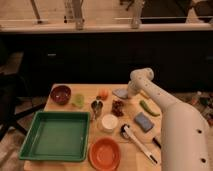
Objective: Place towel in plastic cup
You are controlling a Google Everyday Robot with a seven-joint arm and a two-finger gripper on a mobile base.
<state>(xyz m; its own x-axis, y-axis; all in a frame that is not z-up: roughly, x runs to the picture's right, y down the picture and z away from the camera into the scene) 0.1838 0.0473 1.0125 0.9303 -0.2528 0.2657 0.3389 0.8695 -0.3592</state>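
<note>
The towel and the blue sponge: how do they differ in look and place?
The towel is thin and pale grey-blue; the blue sponge is a thicker, deeper blue block. The towel lies near the table's far edge, the sponge nearer the camera. The gripper, shut, is at the towel, not at the sponge. Both rest on the table.

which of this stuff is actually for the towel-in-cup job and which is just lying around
For the job: towel, yellow-green cup, claw shut at the towel's right edge.
Lying about: red bowl, white cup, blue sponge, green tray, orange bowl, brush.
</note>
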